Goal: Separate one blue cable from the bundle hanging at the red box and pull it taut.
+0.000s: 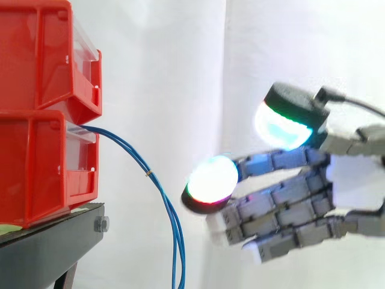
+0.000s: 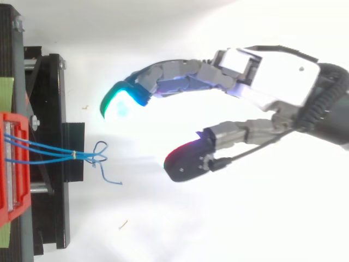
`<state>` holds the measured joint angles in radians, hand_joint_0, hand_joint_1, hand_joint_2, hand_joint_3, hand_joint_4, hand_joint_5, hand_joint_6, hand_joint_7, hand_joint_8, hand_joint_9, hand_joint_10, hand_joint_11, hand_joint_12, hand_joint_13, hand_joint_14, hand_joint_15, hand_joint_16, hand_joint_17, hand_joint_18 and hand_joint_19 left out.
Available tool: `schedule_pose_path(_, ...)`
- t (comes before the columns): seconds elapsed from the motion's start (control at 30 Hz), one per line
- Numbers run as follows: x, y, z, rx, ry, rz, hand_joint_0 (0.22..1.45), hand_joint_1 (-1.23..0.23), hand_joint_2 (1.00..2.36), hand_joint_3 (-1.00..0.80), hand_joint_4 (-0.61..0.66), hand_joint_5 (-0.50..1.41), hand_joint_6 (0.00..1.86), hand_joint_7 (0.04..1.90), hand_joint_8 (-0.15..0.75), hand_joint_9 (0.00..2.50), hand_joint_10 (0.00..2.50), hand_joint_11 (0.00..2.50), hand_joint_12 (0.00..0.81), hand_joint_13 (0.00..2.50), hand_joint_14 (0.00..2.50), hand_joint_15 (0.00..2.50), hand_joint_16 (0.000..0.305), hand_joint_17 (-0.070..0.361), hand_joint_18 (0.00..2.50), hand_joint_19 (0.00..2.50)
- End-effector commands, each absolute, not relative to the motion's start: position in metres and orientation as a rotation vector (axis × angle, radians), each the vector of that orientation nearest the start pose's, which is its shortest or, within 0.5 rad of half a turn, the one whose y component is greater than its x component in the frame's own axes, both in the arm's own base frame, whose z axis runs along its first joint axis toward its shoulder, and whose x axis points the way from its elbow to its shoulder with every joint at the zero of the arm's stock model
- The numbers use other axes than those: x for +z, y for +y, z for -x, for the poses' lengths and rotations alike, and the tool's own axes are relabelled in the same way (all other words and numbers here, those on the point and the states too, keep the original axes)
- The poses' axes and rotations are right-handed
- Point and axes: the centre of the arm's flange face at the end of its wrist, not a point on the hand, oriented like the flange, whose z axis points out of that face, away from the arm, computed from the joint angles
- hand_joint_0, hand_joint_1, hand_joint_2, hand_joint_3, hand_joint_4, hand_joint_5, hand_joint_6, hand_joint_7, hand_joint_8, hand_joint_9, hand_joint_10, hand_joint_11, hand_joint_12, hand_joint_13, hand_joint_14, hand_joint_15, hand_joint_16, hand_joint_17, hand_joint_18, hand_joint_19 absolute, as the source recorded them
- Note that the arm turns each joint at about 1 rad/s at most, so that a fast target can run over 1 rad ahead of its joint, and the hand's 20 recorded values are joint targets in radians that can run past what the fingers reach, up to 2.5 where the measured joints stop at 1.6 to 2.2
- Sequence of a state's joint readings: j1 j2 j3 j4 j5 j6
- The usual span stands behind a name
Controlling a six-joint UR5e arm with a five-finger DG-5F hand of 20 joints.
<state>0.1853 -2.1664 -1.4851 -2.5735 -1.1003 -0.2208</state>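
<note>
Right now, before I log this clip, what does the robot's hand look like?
The hand has a white boxy palm shell and fingers built of grey metallic segments. Its fingertips are thick rounded pads set in black caps, glowing white and cyan with green and red edges.

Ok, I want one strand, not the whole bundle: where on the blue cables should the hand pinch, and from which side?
Probably below the yellow tie, where the blue cables hang free and spread slightly; at the tie they are cinched together, close to the red bin. Come level from the side away from the bin, where the open hand is, and pinch the outermost strand.
</note>
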Motion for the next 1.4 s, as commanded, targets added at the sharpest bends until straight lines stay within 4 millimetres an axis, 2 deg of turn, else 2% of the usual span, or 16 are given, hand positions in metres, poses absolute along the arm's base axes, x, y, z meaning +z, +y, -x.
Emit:
schedule_pose_path(0.0, 0.204, -0.054, -0.71, 0.893, 1.045, -1.199, 0.58, -0.57, 1.0, -0.48, 0.22, -0.21, 0.5, 0.78, 0.303, 0.47, 0.01, 0.19, 0.361, 0.3, 0.01, 0.18, 0.048, 0.108, 0.4, 0.32)
schedule_pose_path(0.2, 0.174, -0.053, -0.75, 0.982, 1.058, -1.215, 0.58, -0.57, 1.0, -0.48, 0.22, -0.21, 0.5, 0.78, 0.303, 0.47, 0.01, 0.2, 0.362, 0.3, 0.01, 0.17, 0.048, 0.109, 0.4, 0.32)
schedule_pose_path(0.23, 0.164, -0.052, -0.755, 0.984, 1.067, -1.216, 0.58, -0.57, 1.0, -0.48, 0.22, -0.21, 0.5, 0.78, 0.302, 0.47, 0.01, 0.19, 0.362, 0.29, 0.01, 0.18, 0.048, 0.109, 0.4, 0.32)
schedule_pose_path(0.4, 0.157, -0.046, -0.77, 1.028, 1.091, -1.183, 0.58, -0.58, 1.0, -0.48, 0.22, -0.21, 0.5, 0.78, 0.303, 0.47, 0.01, 0.2, 0.362, 0.29, 0.01, 0.18, 0.048, 0.109, 0.4, 0.32)
schedule_pose_path(0.77, 0.156, -0.041, -0.773, 1.095, 1.088, -1.167, 0.58, -0.58, 1.0, -0.48, 0.23, -0.21, 0.5, 0.78, 0.303, 0.48, 0.01, 0.2, 0.36, 0.3, 0.01, 0.17, 0.048, 0.108, 0.4, 0.32)
schedule_pose_path(0.97, 0.164, -0.039, -0.779, 1.199, 1.046, -1.14, 0.59, -0.59, 1.0, -0.48, 0.24, -0.2, 0.5, 0.78, 0.309, 0.54, 0.01, 0.25, 0.357, 0.32, 0.01, 0.18, 0.047, 0.106, 0.42, 0.33)
schedule_pose_path(1.37, 0.163, -0.04, -0.779, 1.231, 1.039, -1.155, 0.6, -0.59, 1.0, -0.47, 0.26, -0.2, 0.5, 0.79, 0.316, 0.6, 0.01, 0.27, 0.354, 0.38, 0.01, 0.19, 0.045, 0.102, 0.5, 0.33)
